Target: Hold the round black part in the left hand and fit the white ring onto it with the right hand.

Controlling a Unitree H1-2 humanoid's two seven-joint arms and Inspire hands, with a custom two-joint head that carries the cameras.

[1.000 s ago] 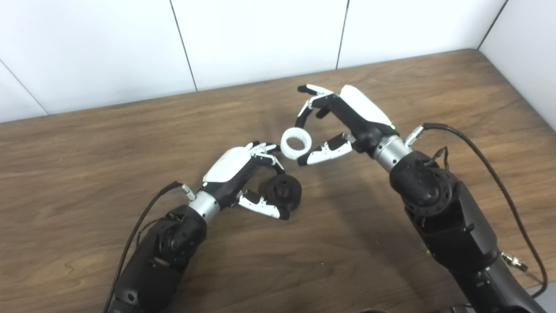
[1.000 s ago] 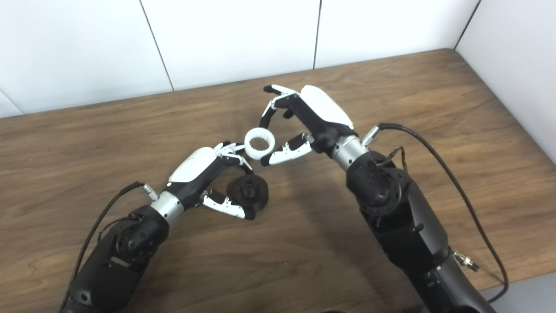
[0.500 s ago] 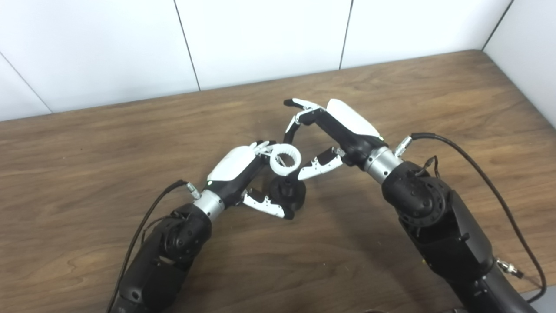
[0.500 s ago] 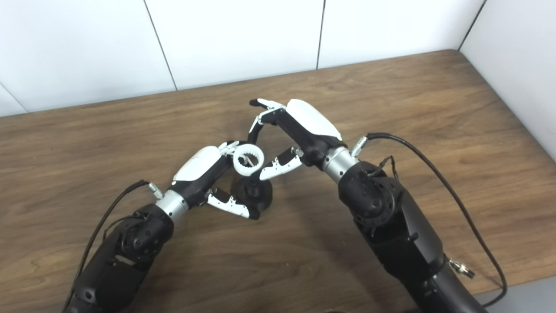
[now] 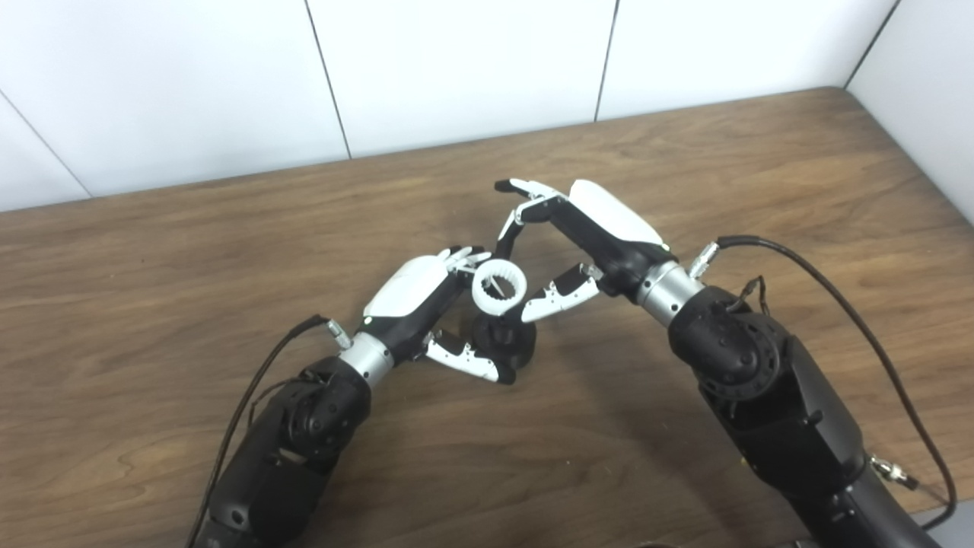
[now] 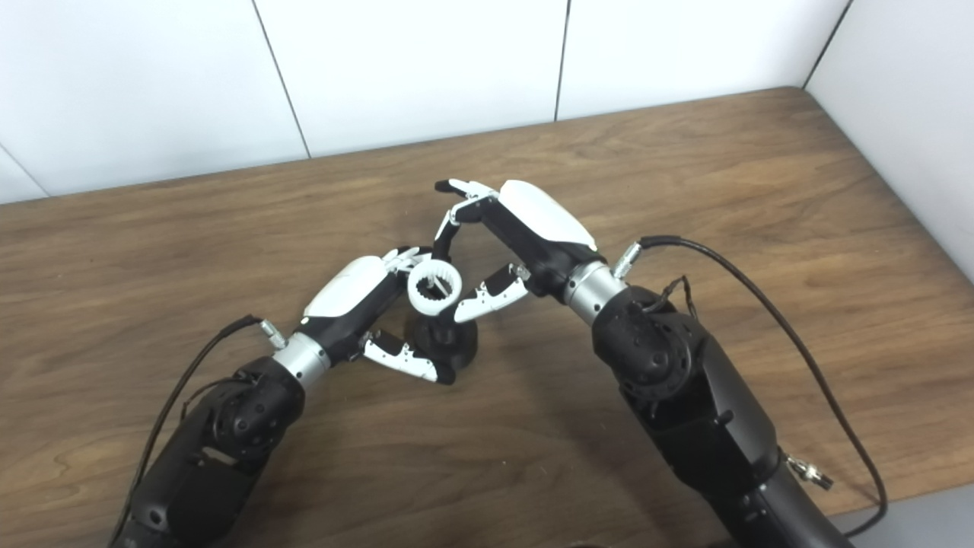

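Item: white ring (image 5: 499, 286), toothed on its inner face, carried clear of the table. We see it pinched between the thumb and a fingertip of our right hand (image 5: 578, 243), whose other fingers stand spread and clear. It sits just above and slightly behind the round black part (image 5: 504, 342), overlapping that part's upper edge in both views; we cannot tell whether the two touch.

Item: round black part, low over the wooden table (image 5: 685, 152). Our left hand (image 5: 426, 304) is closed around it, thumb beneath and fingers curled over the far side, fingertips close beside the ring.

Risks, as we judge them:
- The ring looks tilted against the part's raised centre; pressed down so, it could jam or cock on one edge.
- The pinch covers only a small arc of the rim, so a sideways push on contact could twist the ring out of it and drop it onto the table.
- Left fingertips crowd the seating area and may block the ring or be trapped under it.
- The part may turn in our left hold under load.
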